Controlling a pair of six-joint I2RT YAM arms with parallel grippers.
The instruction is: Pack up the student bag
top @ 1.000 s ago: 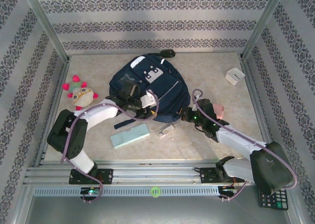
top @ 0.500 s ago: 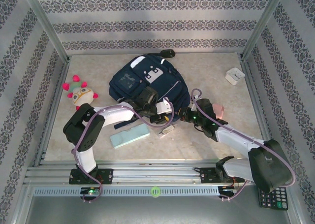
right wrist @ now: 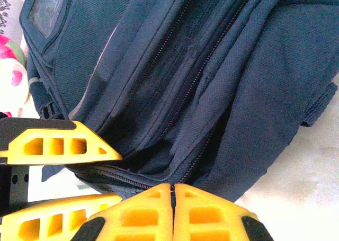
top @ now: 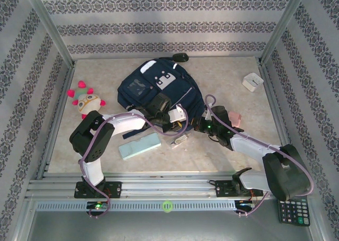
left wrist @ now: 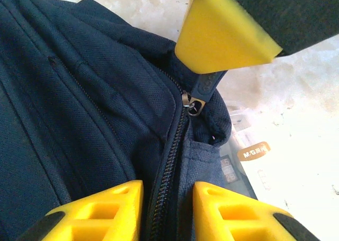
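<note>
Tabletop [top: 222, 77] | student bag [top: 143, 90] under left hand [left wrist: 167, 193] astride zipper [left wrist: 172, 151] | right hand [right wrist: 171, 190] pinches pull [left wrist: 207, 85]

A pink-and-white plush toy [top: 87, 102] lies near the left edge of the table [top: 222, 77], while a pale teal case [top: 140, 146] and a small clear packet [top: 180, 141] rest toward the front edge. A small white box [top: 252, 81] sits near the back right corner, a pink item [top: 234, 118] lies toward the right side, and a black object [top: 181, 56] rests at the back edge. A calculator [top: 294, 213] lies off the table beyond its front right corner.
</note>
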